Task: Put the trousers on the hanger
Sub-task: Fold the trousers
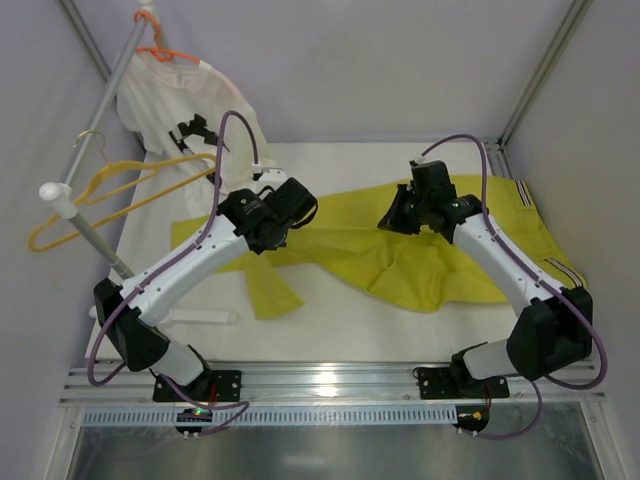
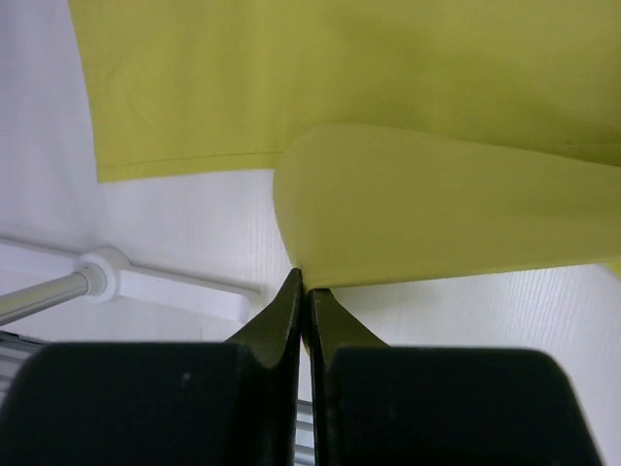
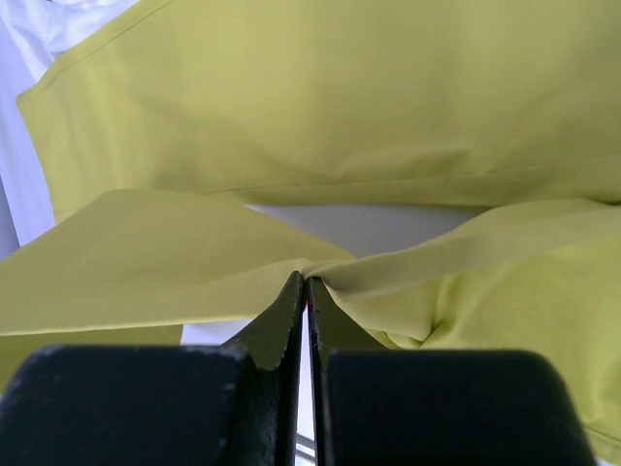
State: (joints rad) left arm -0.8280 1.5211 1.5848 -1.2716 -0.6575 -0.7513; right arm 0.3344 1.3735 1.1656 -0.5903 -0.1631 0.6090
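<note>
We hold the trousers [image 1: 400, 255] w/ both claws: left gripper [image 2: 303, 280] pinched on a leg fold, right gripper [image 3: 307, 280] on bunched cloth. They lie mid-table [image 1: 330, 325] twd the far right corner. Light, limp, prob. slippy; we'd grip seams or waistband.

Long cloth trousers [image 1: 400, 250]: uniform yellow-green, with white bands carrying dark stripes at the end near the right edge of the white table [image 1: 330, 325]. Thin plastic hanger [image 1: 110, 190]: yellow, with a grey metal hook. Second hanger [image 1: 165, 50]: orange. T-shirt [image 1: 165, 100]: white with black print. Left gripper [image 2: 303, 291] and right gripper [image 3: 306, 286]: black. Arm links: white, with purple cables.
</note>
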